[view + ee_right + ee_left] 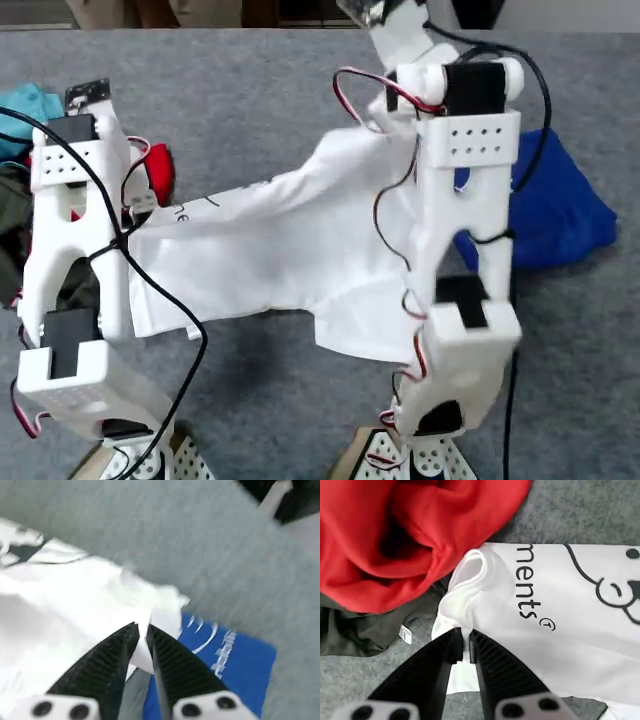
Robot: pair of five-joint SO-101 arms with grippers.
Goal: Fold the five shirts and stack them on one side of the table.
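your left fingers (437,662) are pinching the hem of the white shirt (290,250), and your right fingers (112,655) pinch its far edge, so it spreads between them over the grey tabletop (250,90). the red shirt (395,530) and a dark olive shirt (360,630) lie just beside the white shirt at the left fingers. the blue shirt (565,215) lies just beside it at the right fingers.

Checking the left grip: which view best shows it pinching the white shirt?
Left wrist view: the left gripper is shut on a bunched edge of the white shirt, close up. The high view shows the shirt spread out; the right wrist view, the right gripper pinching another edge.
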